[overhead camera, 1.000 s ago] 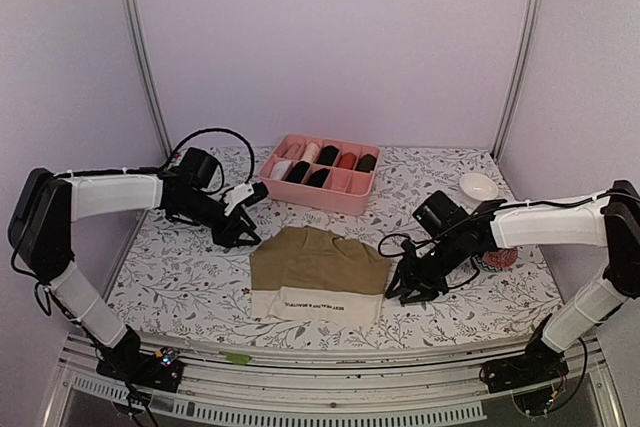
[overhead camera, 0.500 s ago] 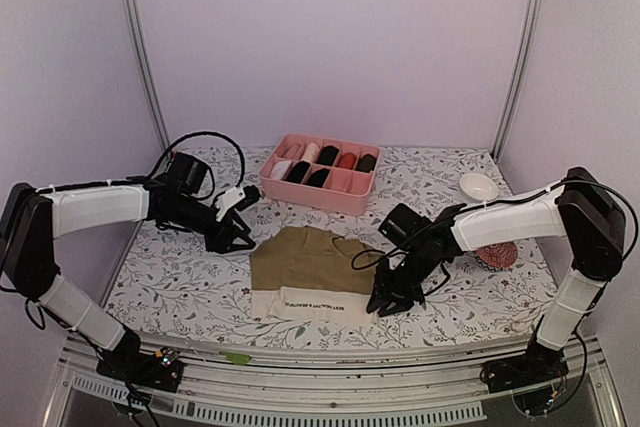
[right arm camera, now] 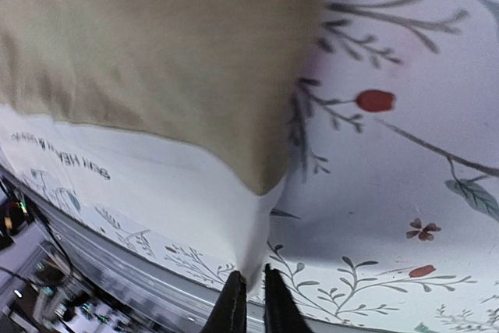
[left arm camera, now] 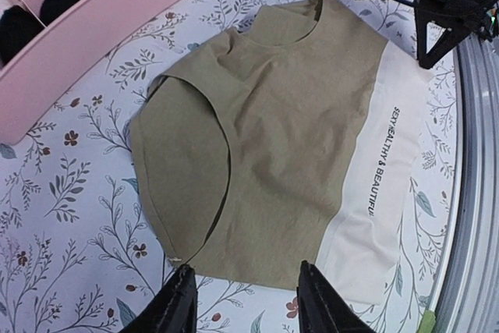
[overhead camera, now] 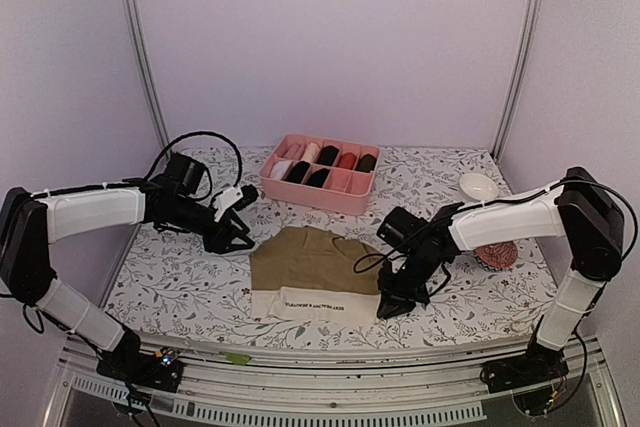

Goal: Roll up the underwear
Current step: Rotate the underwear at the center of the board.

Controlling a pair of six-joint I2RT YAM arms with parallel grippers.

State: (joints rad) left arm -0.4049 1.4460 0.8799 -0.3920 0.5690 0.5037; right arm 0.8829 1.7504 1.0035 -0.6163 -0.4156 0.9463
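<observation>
Underwear (overhead camera: 315, 265): olive, flat on the middle of the table (overhead camera: 480, 299), cream waistband (overhead camera: 318, 304) towards 6 o'clock.
Left gripper (overhead camera: 232, 235): half wide, holds nothing, at the underwear's 10 o'clock.
Right gripper (right arm camera: 251, 302): narrow, tips pinch the waistband corner at 4 o'clock.
Box (overhead camera: 315, 196): pink, at 12 o'clock.

A table (overhead camera: 180, 277) with a white cover printed in small flowers and twigs carries everything. A pair of olive-brown underwear (overhead camera: 315, 262) lies flat on it near the middle, its cream printed waistband along the near side. A pink divided box (overhead camera: 315, 197) sits at the far middle, a small white bowl (overhead camera: 478, 187) at the far right, and a red-and-white patterned ball (overhead camera: 497, 254) on the right.
</observation>
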